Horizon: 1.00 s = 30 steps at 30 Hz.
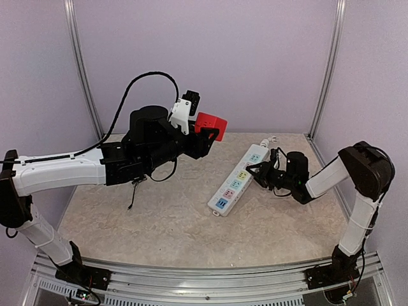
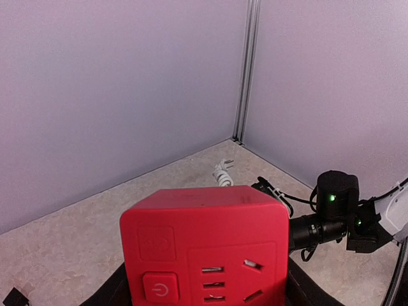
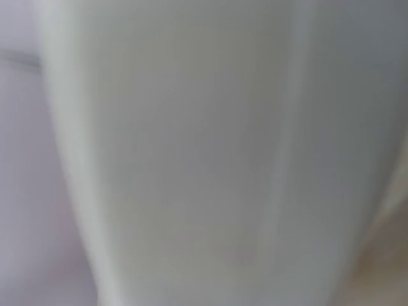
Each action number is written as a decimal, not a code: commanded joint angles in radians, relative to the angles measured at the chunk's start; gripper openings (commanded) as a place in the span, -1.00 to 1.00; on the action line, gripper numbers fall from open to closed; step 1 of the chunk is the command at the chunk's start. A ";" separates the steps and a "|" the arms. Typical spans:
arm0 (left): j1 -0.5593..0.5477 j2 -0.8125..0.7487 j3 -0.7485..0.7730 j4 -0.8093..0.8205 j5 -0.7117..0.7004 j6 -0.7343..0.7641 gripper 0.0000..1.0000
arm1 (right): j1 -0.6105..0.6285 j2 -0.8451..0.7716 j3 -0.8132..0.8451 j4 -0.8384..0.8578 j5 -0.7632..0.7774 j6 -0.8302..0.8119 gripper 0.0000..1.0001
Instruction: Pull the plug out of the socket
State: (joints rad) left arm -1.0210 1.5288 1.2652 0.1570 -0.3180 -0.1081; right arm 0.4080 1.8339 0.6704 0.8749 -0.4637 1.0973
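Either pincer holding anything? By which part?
Left pincer grips the red plug by its opposite sides, clear of the socket. Right pincer sits at the socket's edge; grip cannot be told.

Right wrist view shows only a blurred white surface (image 3: 191, 153); the plug (image 2: 205, 245) is out of its sight.

**Room on the left, tight on the right**

Bare table (image 1: 146, 220) lies left of and before the socket (image 1: 237, 181). The right gripper (image 1: 254, 172) crowds its right edge, with the side wall (image 1: 376, 76) near. The left arm (image 1: 64, 171), holding the plug (image 1: 211, 124) aloft, spans the back left.
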 commanded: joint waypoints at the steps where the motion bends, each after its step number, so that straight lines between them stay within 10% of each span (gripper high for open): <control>1: 0.011 -0.029 -0.009 0.023 0.018 -0.015 -0.90 | -0.108 0.063 0.014 -0.069 0.059 -0.128 -1.00; 11: 0.019 -0.053 -0.027 0.000 0.020 -0.026 -0.90 | -0.282 0.209 0.225 -0.197 0.073 -0.139 -1.00; 30: 0.041 -0.096 -0.067 -0.005 0.040 -0.056 -0.89 | -0.382 0.326 0.397 -0.406 0.029 -0.236 -0.18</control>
State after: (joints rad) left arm -0.9928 1.4776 1.2098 0.1307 -0.2939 -0.1452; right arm 0.0517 2.0918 1.0824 0.6090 -0.5373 1.0561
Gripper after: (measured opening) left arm 0.627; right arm 0.370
